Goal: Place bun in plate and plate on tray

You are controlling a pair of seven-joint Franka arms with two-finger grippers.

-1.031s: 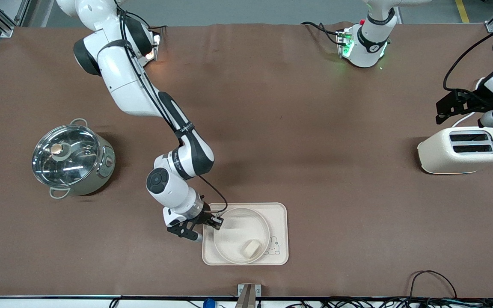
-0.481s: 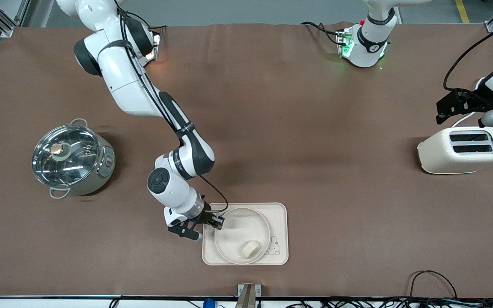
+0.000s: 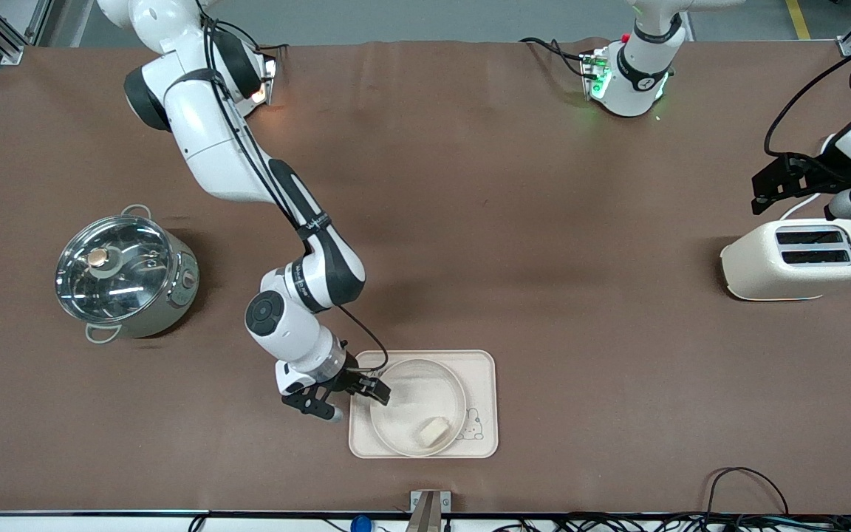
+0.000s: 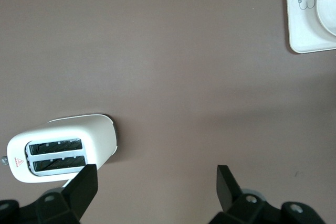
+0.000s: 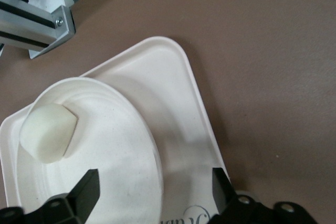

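The round cream plate (image 3: pixel 417 406) lies on the cream rectangular tray (image 3: pixel 482 377) near the table's front edge. The pale bun (image 3: pixel 432 431) lies in the plate, at its side nearer the front camera. My right gripper (image 3: pixel 372 389) is open, just above the plate's rim at the right arm's end of the tray. In the right wrist view the plate's rim (image 5: pixel 152 150) sits between the open jaws, with the bun (image 5: pixel 48 131) and the tray (image 5: pixel 178 87) in sight. My left gripper (image 4: pixel 155 182) is open and empty, waiting high over the toaster (image 3: pixel 799 258).
A steel pot with a glass lid (image 3: pixel 124 275) stands toward the right arm's end. A cream toaster (image 4: pixel 60 147) stands toward the left arm's end. Cables lie along the table's front edge (image 3: pixel 743 480).
My right gripper has opened and let go of the plate's rim, drawing slightly back toward the right arm's end. The plate stays on the tray. The left arm has not moved.
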